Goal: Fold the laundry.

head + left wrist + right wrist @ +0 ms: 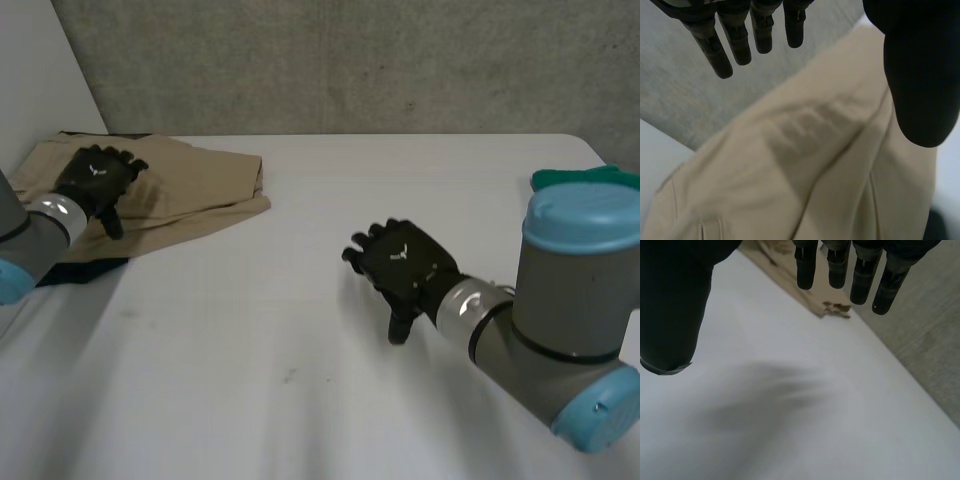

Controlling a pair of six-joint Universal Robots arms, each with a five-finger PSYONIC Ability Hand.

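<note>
- Two hands, both empty. My left hand (95,178) hovers over the tan garment (190,190), fingers (740,45) straight and thumb held wide of them, with nothing pinched.
- My right hand (405,262) is well apart from the garment, over bare table (300,340). Its fingers (860,282) are also straight and spread from the thumb.
- The garment lies flat and looks already folded over. Its long axis runs from under the left hand toward the right hand's side. A dark cloth (85,270) peeks out beneath its near edge.
- From the right hand, the garment lies ahead of the fingertips, its nearest corner (835,309) well beyond them across bare table.
- A green cloth (585,178) sits beyond the right arm, well apart from the garment.
- My judgement is that the left hand is far nearer, so the next grasp falls to it. The right hand would have to travel along the long axis to meet the free end.
</note>
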